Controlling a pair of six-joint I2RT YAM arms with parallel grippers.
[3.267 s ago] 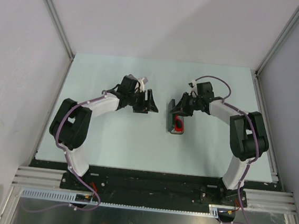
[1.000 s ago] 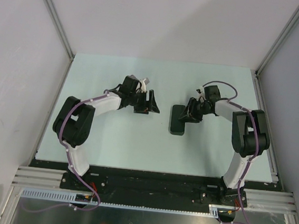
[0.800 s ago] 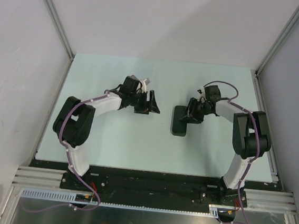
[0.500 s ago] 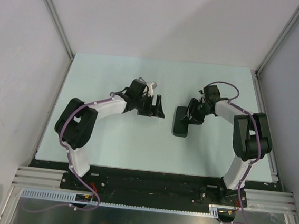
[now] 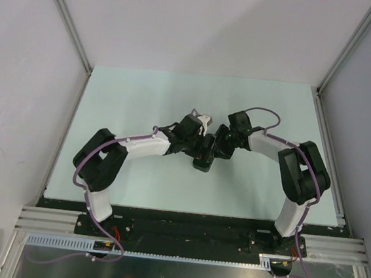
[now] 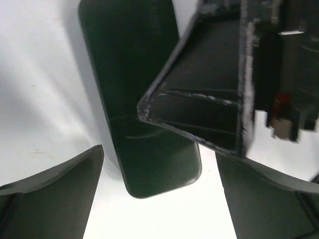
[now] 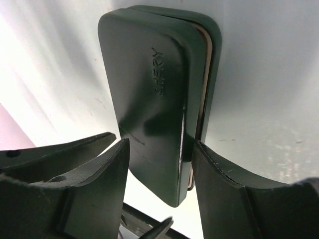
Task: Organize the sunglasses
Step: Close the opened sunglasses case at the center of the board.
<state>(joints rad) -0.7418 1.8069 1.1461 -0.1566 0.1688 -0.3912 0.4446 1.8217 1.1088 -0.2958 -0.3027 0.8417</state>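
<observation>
**Shut away, and flanked from both ends**

The left gripper [image 6: 159, 155] had its jaws spread wide, one on each side of the near end of the case [image 6: 129, 74] and both clear of it. A second before, those jaws were narrower and the gripper hung well to the left of the case. It had since swung across to meet it.

The right gripper [image 7: 159, 144] straddled the same case from the opposite end, its jaws close against the two long sides. Whether they pressed it or only flanked it could not be told; they had opened a good way over the last second. In the left wrist view, part of the right gripper lay over the case just beyond the left jaws, so the two grippers stood very near each other.

Between the right jaws the case was closed but for a thin pale seam along one long edge. The sunglasses showed in no view. A few seconds earlier the case lay open with the red frame inside, so they were most likely shut within.

The case had also shifted across the table [image 5: 143, 95], leftward and toward the near edge. The stowing looked nearly done, with perhaps the seam left to press home.
</observation>
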